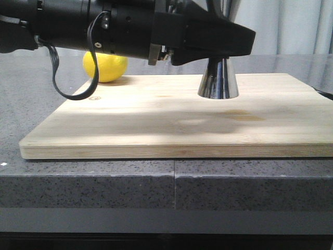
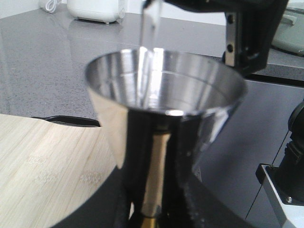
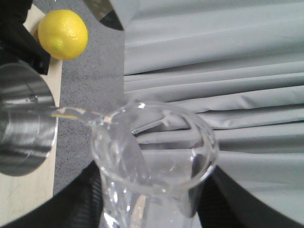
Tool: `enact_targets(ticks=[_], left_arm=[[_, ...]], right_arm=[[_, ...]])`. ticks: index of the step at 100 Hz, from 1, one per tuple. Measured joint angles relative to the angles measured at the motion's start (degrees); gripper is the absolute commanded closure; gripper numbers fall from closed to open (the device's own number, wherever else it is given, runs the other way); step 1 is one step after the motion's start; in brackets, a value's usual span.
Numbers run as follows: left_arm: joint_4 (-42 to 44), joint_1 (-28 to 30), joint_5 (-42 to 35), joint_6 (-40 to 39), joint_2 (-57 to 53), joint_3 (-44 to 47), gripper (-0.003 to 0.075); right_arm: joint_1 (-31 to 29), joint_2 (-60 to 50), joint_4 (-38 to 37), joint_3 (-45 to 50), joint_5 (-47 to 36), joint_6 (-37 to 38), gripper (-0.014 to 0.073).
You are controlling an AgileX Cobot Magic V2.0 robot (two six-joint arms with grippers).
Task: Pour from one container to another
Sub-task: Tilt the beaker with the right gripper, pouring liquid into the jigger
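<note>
Left pincer (image 1: 229, 44) reaching in from the left across the front view, black fingers closed around the waist of the steel jigger (image 1: 218, 79); jigger base held above the wooden board (image 1: 156, 125), toward the back edge, right of centre. Lemon (image 1: 105, 66) on the board's far left corner, partly hidden by the arm and its looping black cable (image 1: 73, 94). Right pincer out of sight here. From the left wrist: upper cup of the jigger (image 2: 164, 88) filling the picture, upright, thin gold band (image 2: 151, 222) just showing at the waist between the dark fingers (image 2: 190, 199) clamped on it; clear stream (image 2: 151, 28) falling into the cup from above; board below, desk beyond. From the right wrist: glass beaker (image 3: 154, 161) gripped between the dark fingers (image 3: 80, 199) of the right pincer (image 3: 152, 209), tipped so its pouring lip (image 3: 97, 118) points at the jigger rim (image 3: 28, 118); thin run of liquid bridging lip and cup. Lemon at the board's edge, grey curtain (image 3: 213, 71) behind.
</note>
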Motion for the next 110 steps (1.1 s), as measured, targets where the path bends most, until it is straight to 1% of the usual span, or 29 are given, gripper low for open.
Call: enact_targets(ticks=[24, 63, 88, 110], left_arm=[[0.00, 0.00, 0.00, 0.00, 0.00, 0.00, 0.0741], [0.00, 0.00, 0.00, 0.00, 0.00, 0.00, 0.0741], [0.09, 0.00, 0.00, -0.09, 0.00, 0.00, 0.0741], [0.09, 0.00, 0.00, -0.09, 0.00, 0.00, 0.0741]], right_arm=[[0.00, 0.00, -1.78, 0.00, 0.00, 0.00, 0.0301], [0.00, 0.00, -6.67, 0.00, 0.00, 0.00, 0.0301], [0.00, 0.00, -8.66, 0.00, 0.00, 0.00, 0.0301], [0.00, 0.00, -8.93, 0.00, 0.00, 0.00, 0.0301]])
